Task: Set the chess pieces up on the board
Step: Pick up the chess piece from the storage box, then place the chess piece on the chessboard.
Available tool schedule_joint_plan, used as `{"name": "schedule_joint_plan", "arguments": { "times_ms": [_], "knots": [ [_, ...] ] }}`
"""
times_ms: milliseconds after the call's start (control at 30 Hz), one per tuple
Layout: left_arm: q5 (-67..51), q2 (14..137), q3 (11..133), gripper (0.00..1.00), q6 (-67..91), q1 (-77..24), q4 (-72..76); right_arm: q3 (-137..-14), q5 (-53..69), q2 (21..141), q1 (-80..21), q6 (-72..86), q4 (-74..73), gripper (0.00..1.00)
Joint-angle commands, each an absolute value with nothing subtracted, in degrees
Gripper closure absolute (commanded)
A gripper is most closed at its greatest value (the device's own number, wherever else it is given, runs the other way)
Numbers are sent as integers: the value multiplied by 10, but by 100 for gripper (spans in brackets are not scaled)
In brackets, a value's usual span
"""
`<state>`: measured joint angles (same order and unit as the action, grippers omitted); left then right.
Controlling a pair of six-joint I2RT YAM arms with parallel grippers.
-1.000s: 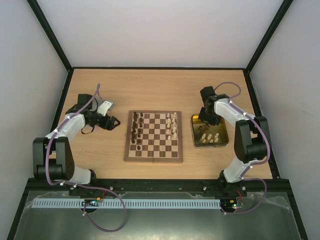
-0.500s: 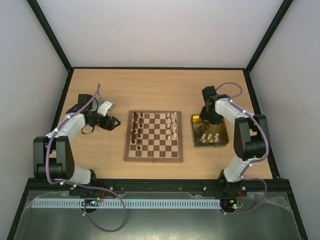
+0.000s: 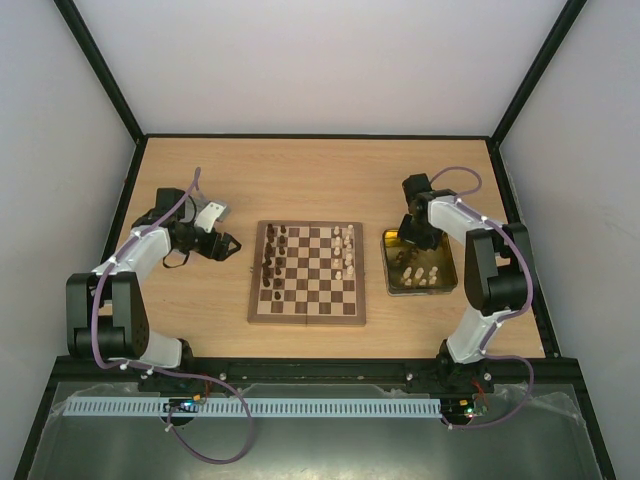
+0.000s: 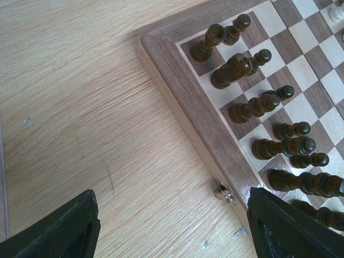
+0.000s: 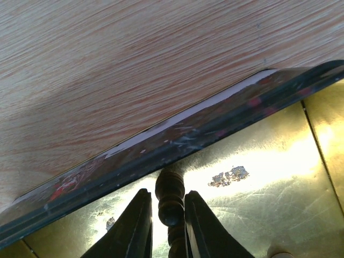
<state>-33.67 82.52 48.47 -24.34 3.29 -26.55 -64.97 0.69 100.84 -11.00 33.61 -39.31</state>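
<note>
The board [image 3: 307,315] lies mid-table, with dark brown chess pieces [image 3: 272,258] along its left columns and cream ones [image 3: 345,250] along its right. My right gripper [image 3: 408,240] reaches down into the gold tray [image 3: 447,287] at the middle of its far side. In the right wrist view its jaws [image 5: 166,193] stand close on either side of a dark chess piece [image 5: 170,201] against the tray's wall. My left gripper [image 3: 232,243] rests wide open left of the board, holding nothing. In the left wrist view its jaws [image 4: 173,215] frame bare table beside the board's border [image 4: 183,86].
Several cream pieces [image 3: 425,275] stand in the tray. A small metal latch [image 4: 224,193] sticks out of the board's left edge near my left gripper's right finger. The tray's raised dark rim [image 5: 177,145] runs just beyond the gripped piece. Black frame posts bound the table.
My right gripper's jaws have narrowed around the dark piece by the middle of the tray's far wall, and the arm has shifted slightly. The left arm has not moved.
</note>
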Motion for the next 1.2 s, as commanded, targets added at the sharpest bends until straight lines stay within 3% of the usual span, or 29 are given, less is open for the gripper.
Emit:
{"name": "schedule_joint_plan", "arguments": {
  "times_ms": [0, 233, 433, 1000, 1167],
  "knots": [
    [-349, 831, 485, 24, -252, 36, -276, -648, -11, 1007, -106, 339, -391, 83],
    [-349, 832, 486, 24, -251, 36, -276, -642, -11, 1003, -102, 339, -388, 85],
    [-348, 833, 486, 24, -251, 35, -276, -641, -19, 990, -101, 341, -392, 98],
    [-340, 833, 493, 24, -246, 35, -280, -633, -16, 854, -102, 339, -433, 98],
    [-331, 831, 493, 24, -243, 35, -279, -657, -12, 803, -167, 352, -474, 98]
  ]
}}
